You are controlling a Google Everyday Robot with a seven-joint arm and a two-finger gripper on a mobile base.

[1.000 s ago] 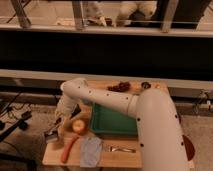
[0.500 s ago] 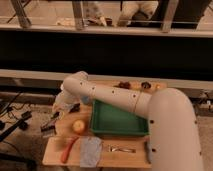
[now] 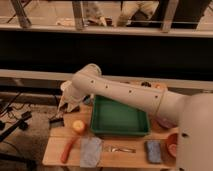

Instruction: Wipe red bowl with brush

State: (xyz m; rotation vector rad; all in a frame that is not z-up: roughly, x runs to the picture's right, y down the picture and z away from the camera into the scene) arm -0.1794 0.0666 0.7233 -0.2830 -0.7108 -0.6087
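My gripper [image 3: 64,107] hangs over the left end of the wooden table, left of the green tray. It is shut on the brush [image 3: 56,121], whose dark handle and head slant down to the left below it, just above the table's left edge. The red bowl [image 3: 172,144] sits at the far right of the table, partly hidden behind my arm. The whole tray lies between the brush and the bowl.
The green tray [image 3: 120,119] fills the table's middle. A yellow-orange round fruit [image 3: 78,126], an orange carrot-like stick [image 3: 68,149], a grey cloth [image 3: 91,150], a metal utensil [image 3: 119,148] and a blue sponge [image 3: 153,151] lie along the front. A maroon dish [image 3: 164,123] sits right of the tray.
My gripper has risen from the table's left front corner and moved slightly back, and the brush has come up with it. The other objects have not moved.
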